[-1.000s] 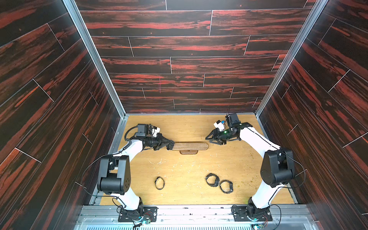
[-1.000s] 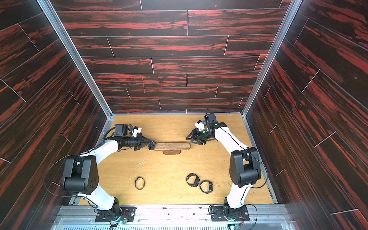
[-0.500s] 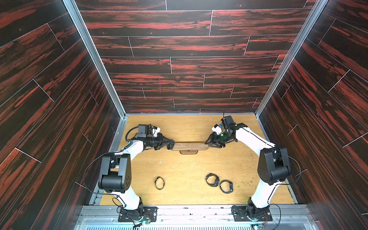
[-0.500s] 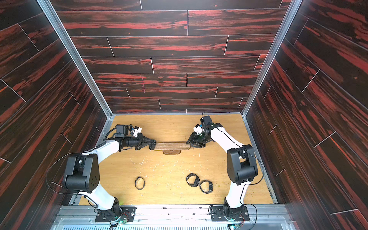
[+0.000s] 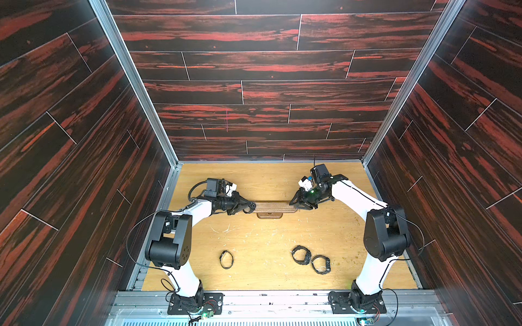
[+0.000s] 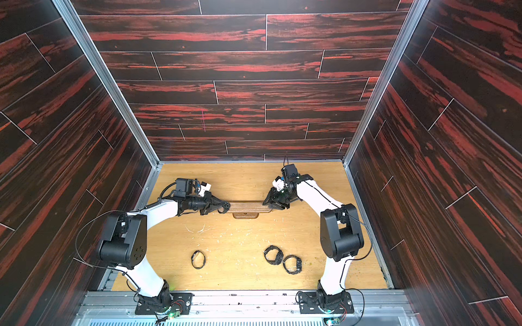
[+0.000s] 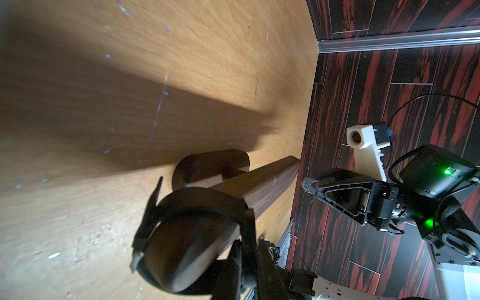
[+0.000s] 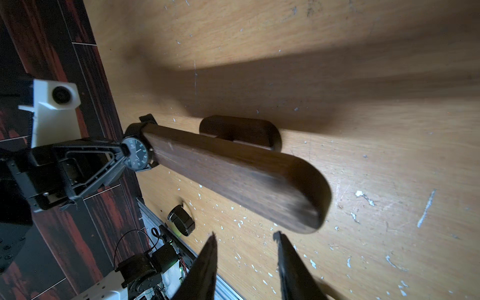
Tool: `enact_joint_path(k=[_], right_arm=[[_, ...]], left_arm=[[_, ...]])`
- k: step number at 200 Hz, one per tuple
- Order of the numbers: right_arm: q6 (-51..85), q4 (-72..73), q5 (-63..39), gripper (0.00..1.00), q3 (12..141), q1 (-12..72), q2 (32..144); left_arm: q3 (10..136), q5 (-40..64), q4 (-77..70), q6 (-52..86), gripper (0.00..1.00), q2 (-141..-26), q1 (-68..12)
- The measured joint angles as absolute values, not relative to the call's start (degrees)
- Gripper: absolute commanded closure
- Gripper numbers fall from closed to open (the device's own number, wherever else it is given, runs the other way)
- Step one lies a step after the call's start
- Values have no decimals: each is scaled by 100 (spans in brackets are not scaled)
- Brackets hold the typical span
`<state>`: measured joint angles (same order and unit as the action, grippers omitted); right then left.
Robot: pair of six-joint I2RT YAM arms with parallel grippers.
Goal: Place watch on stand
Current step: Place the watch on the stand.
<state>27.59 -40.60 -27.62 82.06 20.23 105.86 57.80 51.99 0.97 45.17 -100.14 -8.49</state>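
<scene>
The right gripper (image 8: pixel 245 240), fingers apart, has reached the stand (image 8: pixel 233 171); the left gripper (image 8: pixel 124 153) stays clamped on the watch (image 8: pixel 136 154).

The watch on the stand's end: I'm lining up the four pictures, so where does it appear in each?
Top views: the watch sits at the stand's end by the left claw.
Left wrist: strap looped around the bar's near end.
Right wrist: dial at the bar's far end.
Shared landmark: the stand's base.
</scene>
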Motion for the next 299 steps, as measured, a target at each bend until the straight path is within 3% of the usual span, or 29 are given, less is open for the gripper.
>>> enact_joint_path(k=[69, 172, 299], right_arm=[[2803, -4045, -2716, 62, 8213, 2126, 10591], [2792, -4073, -1857, 57, 8178, 1719, 10394], [2845, -3929, -2222, 60, 8038, 1841, 10578]], left_arm=[[5780, 5142, -71, 4646, 87, -10016, -1063], [5634, 5142, -215, 4633, 87, -10016, -1061], [5675, 5076, -454, 4963, 85, -10167, -1385]])
